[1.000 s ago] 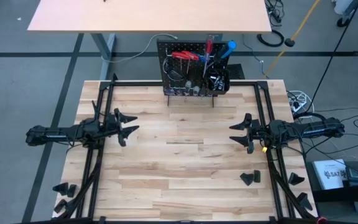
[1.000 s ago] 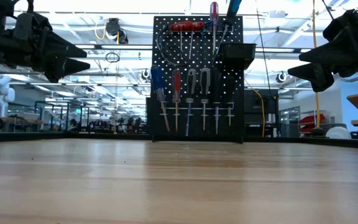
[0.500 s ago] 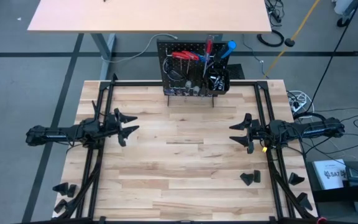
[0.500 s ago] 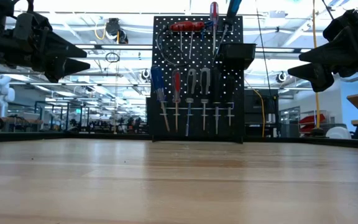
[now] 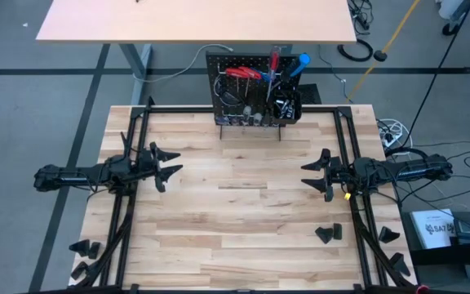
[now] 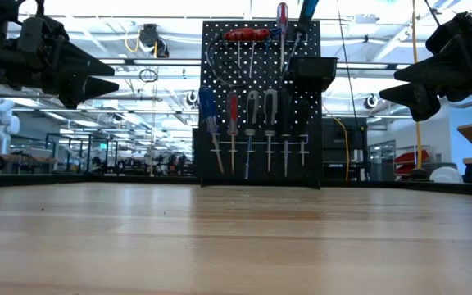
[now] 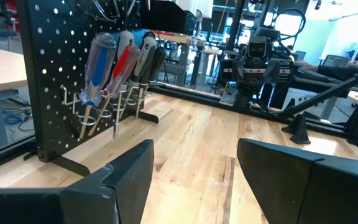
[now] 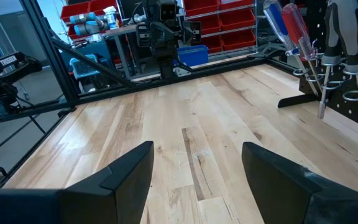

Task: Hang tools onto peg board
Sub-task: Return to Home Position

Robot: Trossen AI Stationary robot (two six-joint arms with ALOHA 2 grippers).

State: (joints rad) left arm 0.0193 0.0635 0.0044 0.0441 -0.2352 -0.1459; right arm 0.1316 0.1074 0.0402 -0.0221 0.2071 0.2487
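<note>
Left gripper [image 5: 174, 163] and right gripper [image 5: 307, 175] spread empty by table [image 5: 235, 237] left, right edges. Tools [image 6: 233, 111] hang on peg board [image 6: 301, 115] at far edge, well apart from fingers.

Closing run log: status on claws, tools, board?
Left claw open, empty, parked left. Right claw open, empty, parked right. Tools hung on peg board. Black blocks on table, away from board.

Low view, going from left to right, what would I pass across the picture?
In order: left gripper → blue-handled screwdriver → red-handled screwdriver → black bin → right gripper. The middle three hang on the peg board.
</note>
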